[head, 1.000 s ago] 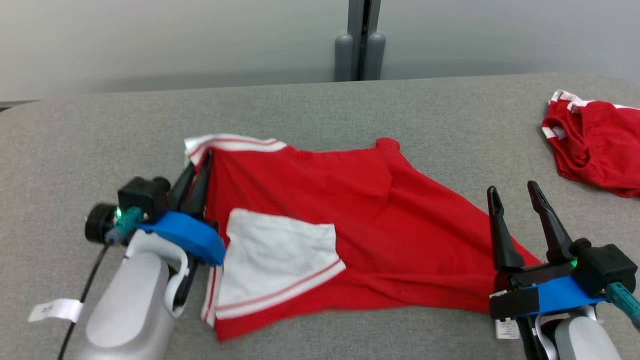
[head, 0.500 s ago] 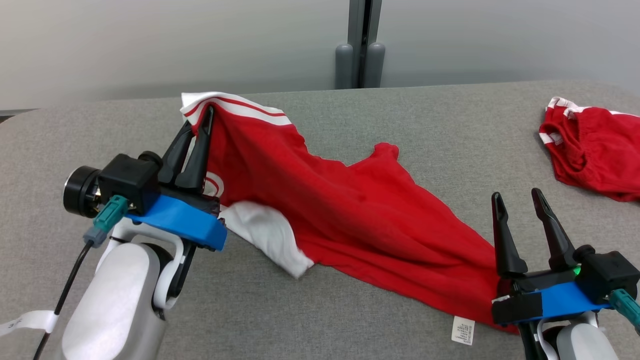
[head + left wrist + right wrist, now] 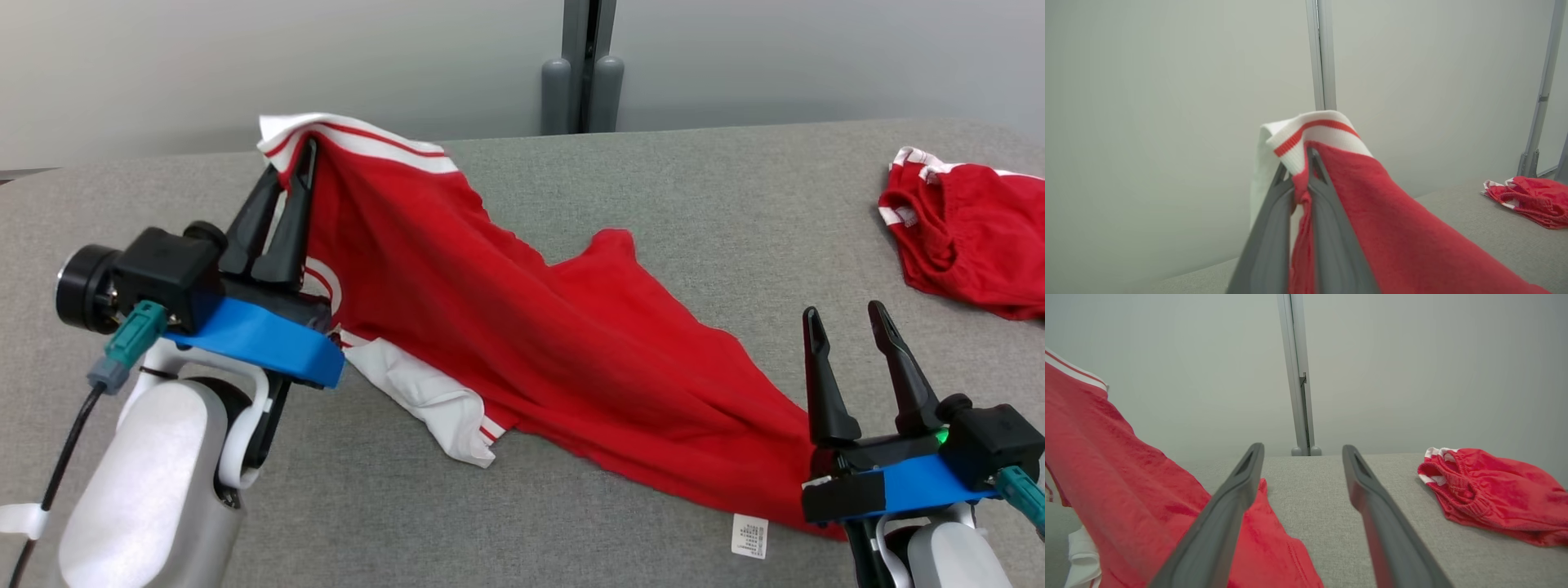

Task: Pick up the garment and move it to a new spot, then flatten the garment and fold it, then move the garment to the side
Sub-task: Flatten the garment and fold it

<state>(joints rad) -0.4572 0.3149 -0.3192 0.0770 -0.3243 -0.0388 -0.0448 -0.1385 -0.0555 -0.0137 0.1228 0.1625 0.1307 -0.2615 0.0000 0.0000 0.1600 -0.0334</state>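
The garment (image 3: 531, 327) is a red shirt with white, red-striped trim. My left gripper (image 3: 302, 151) is shut on its white-trimmed corner and holds that corner up above the grey table (image 3: 694, 188), at the left. From there the cloth slopes down to the right, and its lower end lies on the table beside my right gripper (image 3: 842, 317). That gripper stands open and empty at the lower right. In the left wrist view the fingers (image 3: 1274, 228) pinch the garment (image 3: 1392, 228) just below its trim. In the right wrist view the open right gripper (image 3: 1301, 450) has the garment (image 3: 1126, 486) at its left.
A second red garment (image 3: 971, 237) with white trim lies bunched at the table's far right, also seen as the red garment (image 3: 1490, 494) in the right wrist view. A pale wall with a grey post (image 3: 581, 65) stands behind the table. A white label (image 3: 749, 536) hangs off the shirt's lower hem.
My left gripper has lifted the garment's corner up and to the left, off the table. The white sleeve that lay flat now hangs below. The right gripper has stayed put.
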